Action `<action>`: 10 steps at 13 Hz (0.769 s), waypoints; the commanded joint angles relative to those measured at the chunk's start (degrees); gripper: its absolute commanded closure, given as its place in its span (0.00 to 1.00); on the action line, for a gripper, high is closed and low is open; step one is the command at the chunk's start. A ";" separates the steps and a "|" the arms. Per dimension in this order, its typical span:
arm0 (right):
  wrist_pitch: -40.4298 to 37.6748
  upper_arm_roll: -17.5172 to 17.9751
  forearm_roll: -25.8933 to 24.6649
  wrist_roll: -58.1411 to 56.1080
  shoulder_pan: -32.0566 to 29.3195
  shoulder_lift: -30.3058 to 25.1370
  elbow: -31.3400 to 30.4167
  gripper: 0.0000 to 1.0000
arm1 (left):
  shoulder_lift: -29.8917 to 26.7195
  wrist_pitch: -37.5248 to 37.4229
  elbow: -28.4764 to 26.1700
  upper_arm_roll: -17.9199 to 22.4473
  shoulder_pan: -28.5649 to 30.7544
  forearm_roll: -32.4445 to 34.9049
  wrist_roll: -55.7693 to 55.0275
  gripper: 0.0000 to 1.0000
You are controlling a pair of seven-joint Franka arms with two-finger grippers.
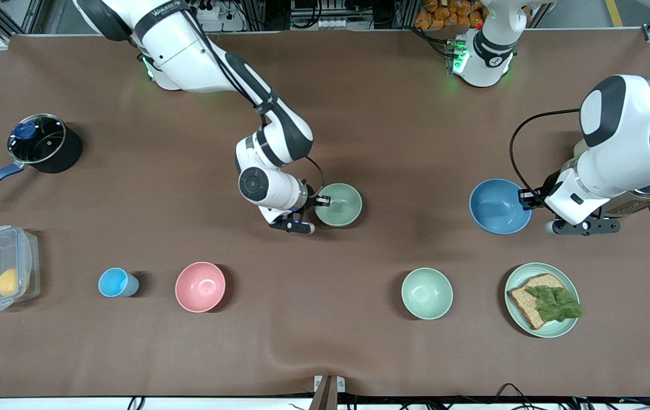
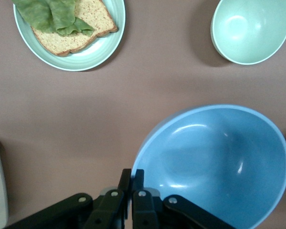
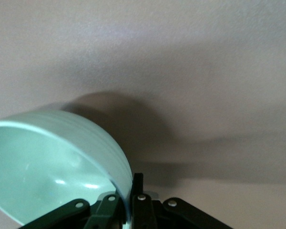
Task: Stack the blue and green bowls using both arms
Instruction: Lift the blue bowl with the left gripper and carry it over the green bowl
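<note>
the right gripper (image 1: 321, 200) is pinching the rim of the green bowl (image 1: 338, 204) with its fingers closed tight, near the middle of the table. the bowl is down on the table, about upright. toward the left arm's end, the left gripper (image 1: 524, 197) is squeezing the rim of the blue bowl (image 1: 498, 206) the same way. both bowls are being held, but they are well apart. the stacking is not done yet.
</note>
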 commanded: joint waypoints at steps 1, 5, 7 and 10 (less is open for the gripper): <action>-0.65 -0.93 1.13 3.34 0.34 -0.90 -0.04 0.00 | 0.46 -0.73 0.87 -1.88 -0.11 0.34 -2.81 1.00; -3.03 -2.86 1.13 14.59 -0.44 -3.28 1.88 0.00 | 1.43 -0.29 1.13 -2.67 -4.14 -0.18 -9.66 1.00; -7.32 -4.79 1.83 20.12 -1.15 -3.28 4.95 0.00 | 1.69 0.67 1.22 -2.67 -7.56 -0.36 -15.62 1.00; -7.52 -6.46 2.09 29.72 -1.15 -1.79 6.81 0.00 | 5.29 0.94 4.46 -2.67 -13.72 -0.27 -25.46 1.00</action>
